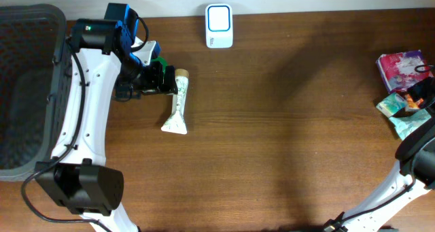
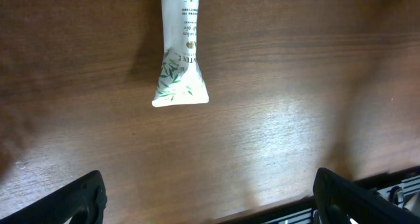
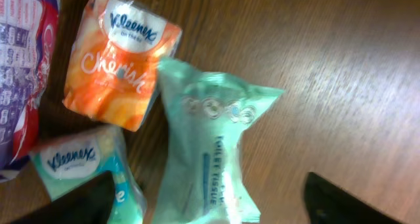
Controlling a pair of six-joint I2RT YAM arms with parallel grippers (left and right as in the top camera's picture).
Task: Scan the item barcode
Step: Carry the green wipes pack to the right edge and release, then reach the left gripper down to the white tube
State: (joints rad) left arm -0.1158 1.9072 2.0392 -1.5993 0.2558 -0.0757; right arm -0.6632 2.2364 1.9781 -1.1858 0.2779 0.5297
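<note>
Left and right jaws wide apart

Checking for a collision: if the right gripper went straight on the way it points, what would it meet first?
Most likely the mint-green plastic tissue packet, which lies straight ahead; depth is unclear.

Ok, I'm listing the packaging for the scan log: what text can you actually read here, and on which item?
"Kleenex" and "Cherish": on the orange tissue pack.
"Kleenex": on the light blue tissue pack.
Mint green pack: lettering too blurred to read.
White tube: print too small to read.
Purple pack: print too small to read.
</note>
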